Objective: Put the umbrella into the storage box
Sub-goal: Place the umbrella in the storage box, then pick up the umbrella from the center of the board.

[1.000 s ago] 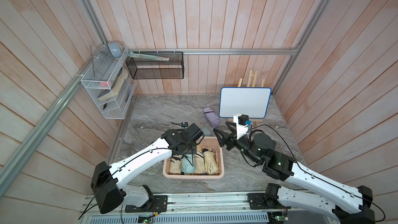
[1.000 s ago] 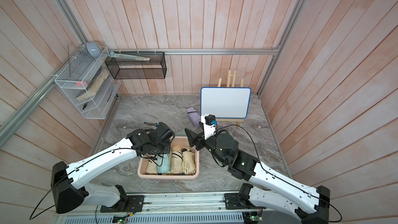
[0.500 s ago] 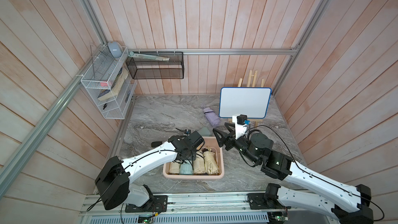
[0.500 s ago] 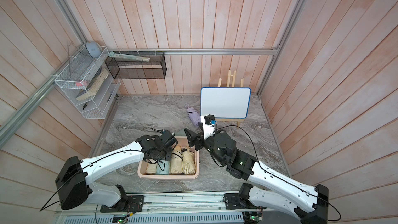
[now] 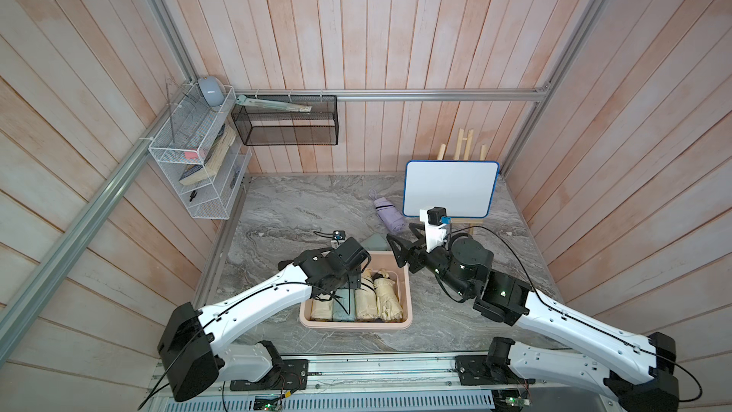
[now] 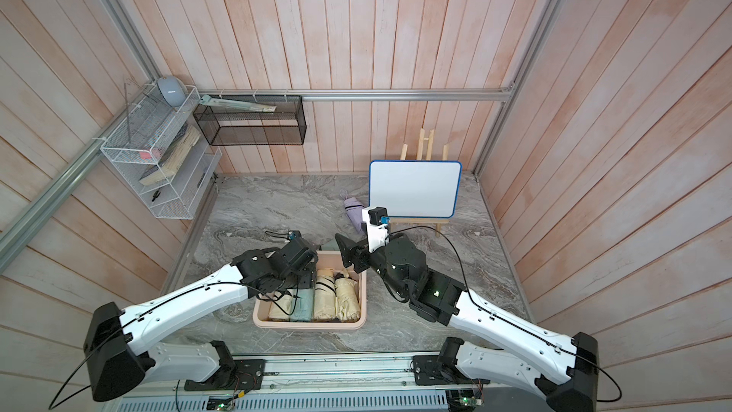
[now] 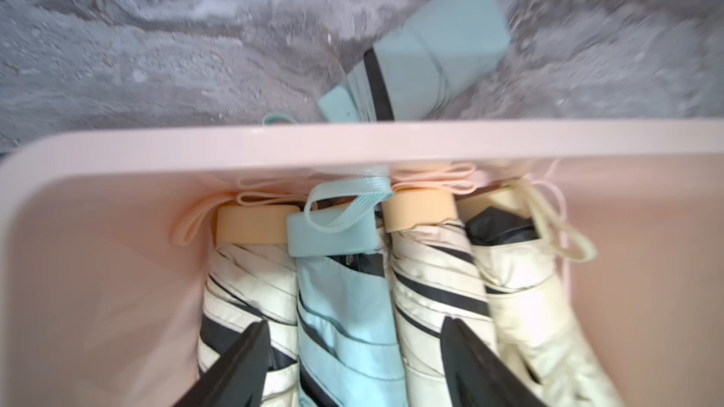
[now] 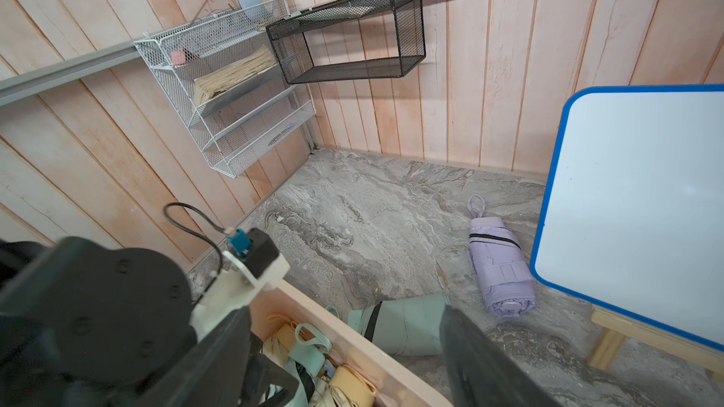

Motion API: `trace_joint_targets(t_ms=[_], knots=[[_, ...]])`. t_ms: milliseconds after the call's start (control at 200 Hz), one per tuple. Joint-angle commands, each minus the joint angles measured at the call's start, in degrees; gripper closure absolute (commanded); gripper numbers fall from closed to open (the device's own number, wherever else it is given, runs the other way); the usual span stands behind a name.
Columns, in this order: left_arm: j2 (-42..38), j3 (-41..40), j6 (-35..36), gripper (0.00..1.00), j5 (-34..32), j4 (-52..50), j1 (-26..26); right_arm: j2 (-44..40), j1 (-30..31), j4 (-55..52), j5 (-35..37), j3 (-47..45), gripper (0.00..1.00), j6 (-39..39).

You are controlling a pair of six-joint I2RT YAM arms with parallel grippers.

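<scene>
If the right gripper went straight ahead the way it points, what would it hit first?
Probably my left arm's wrist; depth is uncertain.

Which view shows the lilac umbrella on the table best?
The right wrist view: the lilac umbrella lies whole and sharp on the table beside the whiteboard, loop included. In both top views the umbrella is small and far off. The left wrist view catches only a blurred sliver at its picture's edge.
</scene>
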Motion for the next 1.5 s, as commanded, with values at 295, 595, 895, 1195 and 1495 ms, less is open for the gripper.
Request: trace_joint_targets(t_ms=[295,595,895,1195,1495], knots=[[-13.52,-0.34,-5.29,0.25,-1.83,6.41,8.17,17.70,-9.81,-14.18,-7.21,16.24,0.17,-4.38],[-19.58,-5.38,-11.08,0.25,-2.02,9.72,15.37,38.21,-12.49,-27.85,-7.02,35.20,0.15,-12.87],[-18.14,-3.19,-10.73,0.25,-0.40,8.20,21.16,54.56,-12.74,-34.20,1.64,50.10,0.14,-16.20],[-13.80,-0.56,-7.90,0.25,3.50,9.02,26.85,71.59,-12.90,-40.85,12.43,66.61,0.15,-22.26],[-9.48,1.90,-6.16,0.25,7.15,8.99,30.41,80.47,-13.98,-42.31,15.04,72.61,0.16,-23.89]])
